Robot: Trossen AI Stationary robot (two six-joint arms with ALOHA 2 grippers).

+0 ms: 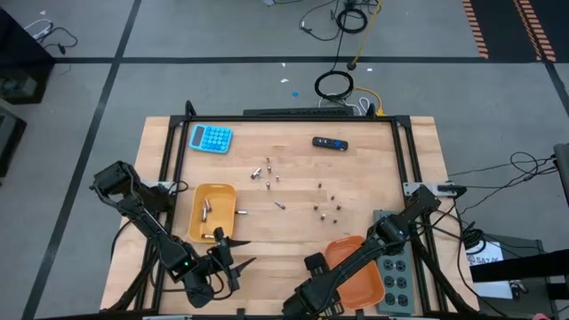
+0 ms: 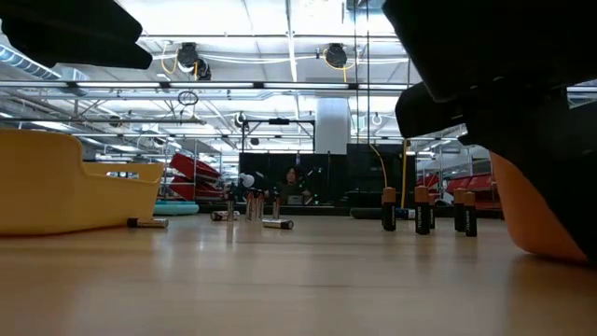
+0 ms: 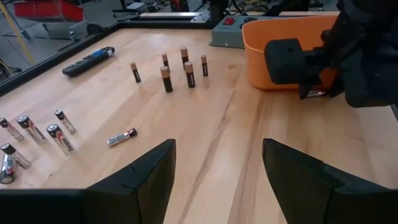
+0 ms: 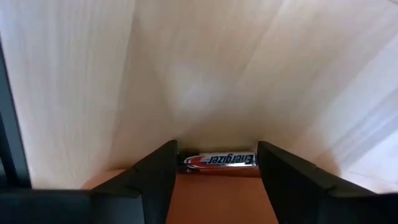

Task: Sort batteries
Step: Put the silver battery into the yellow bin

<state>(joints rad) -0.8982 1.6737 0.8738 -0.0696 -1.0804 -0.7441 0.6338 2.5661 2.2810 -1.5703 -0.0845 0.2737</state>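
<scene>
While fingers gape, right hand (image 4: 211, 171) straddles a battery (image 4: 219, 160) (orange tray (image 4: 217, 199)).

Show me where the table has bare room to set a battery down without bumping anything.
Free: the front strip between the yellow tray and the orange tray, ahead of the open left gripper. Also the back edge between the blue calculator and the black device. Crowded: the middle, where loose batteries and the upright ones cluster.

Overhead, table-level and two wrist cameras share the table (image 1: 293, 191).
</scene>
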